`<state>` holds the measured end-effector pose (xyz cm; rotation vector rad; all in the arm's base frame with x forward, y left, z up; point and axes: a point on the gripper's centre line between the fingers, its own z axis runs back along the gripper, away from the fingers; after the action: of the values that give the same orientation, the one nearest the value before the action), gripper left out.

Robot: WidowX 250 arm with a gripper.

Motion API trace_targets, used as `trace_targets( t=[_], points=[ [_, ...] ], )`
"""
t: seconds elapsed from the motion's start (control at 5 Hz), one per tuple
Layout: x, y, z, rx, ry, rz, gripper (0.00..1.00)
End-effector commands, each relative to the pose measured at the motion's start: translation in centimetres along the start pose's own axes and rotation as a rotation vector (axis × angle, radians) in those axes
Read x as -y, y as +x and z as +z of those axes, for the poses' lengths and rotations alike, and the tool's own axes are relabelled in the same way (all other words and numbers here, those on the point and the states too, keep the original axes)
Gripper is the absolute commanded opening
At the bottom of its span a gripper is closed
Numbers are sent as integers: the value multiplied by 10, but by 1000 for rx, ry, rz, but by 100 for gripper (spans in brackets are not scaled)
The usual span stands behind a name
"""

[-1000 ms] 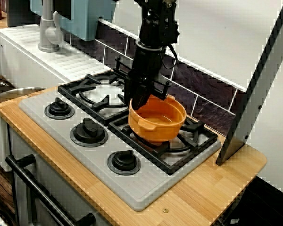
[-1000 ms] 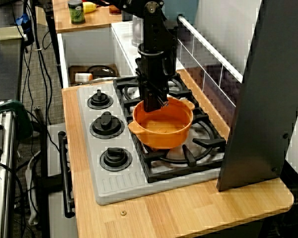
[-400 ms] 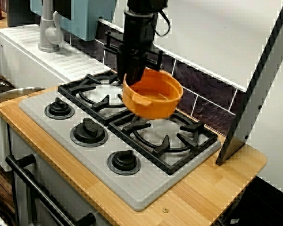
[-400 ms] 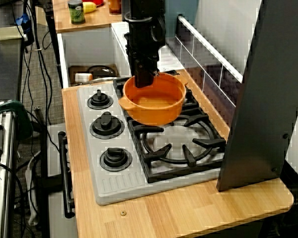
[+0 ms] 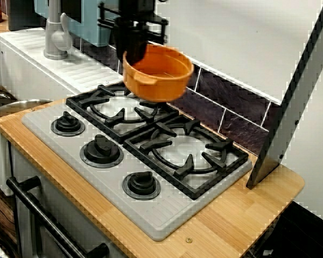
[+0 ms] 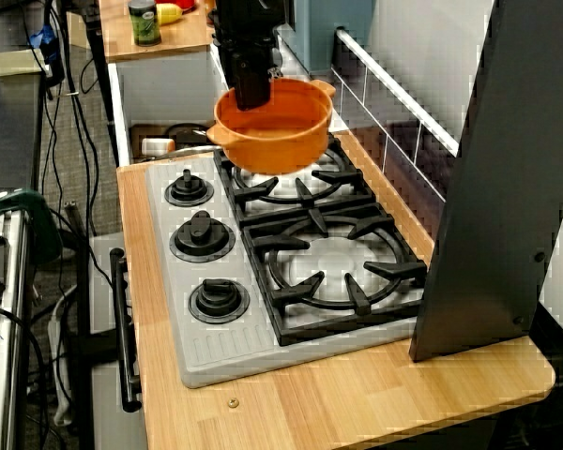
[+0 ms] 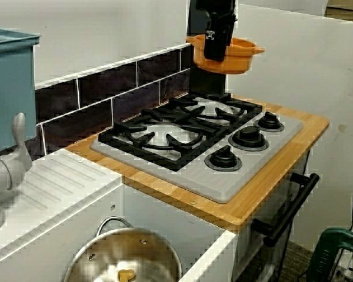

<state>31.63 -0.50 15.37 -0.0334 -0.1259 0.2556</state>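
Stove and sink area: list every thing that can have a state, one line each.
gripper, shut on the rim of the orange pot
orange pot, in the air above the burners, upright
burners, unlit, nothing on them
steel pot, in the sink, uncovered
faucet, no water running

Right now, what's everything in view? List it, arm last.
orange pot: 1, orange, in the air over the burner away from the sink
stove: 1, grey, set in the counter
burner grates: 2, black, on the stove
knobs: 3, black, along the stove front
counter: 1, light wood, around the stove
wall tiles: two rows, dark, behind the stove
faucet: 1, grey, on the white sink unit
steel pot: 1, silver, in the sink
teal box: 1, teal, behind the faucet
jar: 1, green, far counter
gripper: 1, black, clamped on the orange pot's rim
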Motion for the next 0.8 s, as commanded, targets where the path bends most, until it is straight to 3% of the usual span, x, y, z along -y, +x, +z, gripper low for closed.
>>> trace_targets(
  t=[0.0, 0.6],
  points=[
    [-40, 9, 24, 100, 29, 61, 0],
    [-93, 38, -5, 82, 113, 197, 0]
  ],
)
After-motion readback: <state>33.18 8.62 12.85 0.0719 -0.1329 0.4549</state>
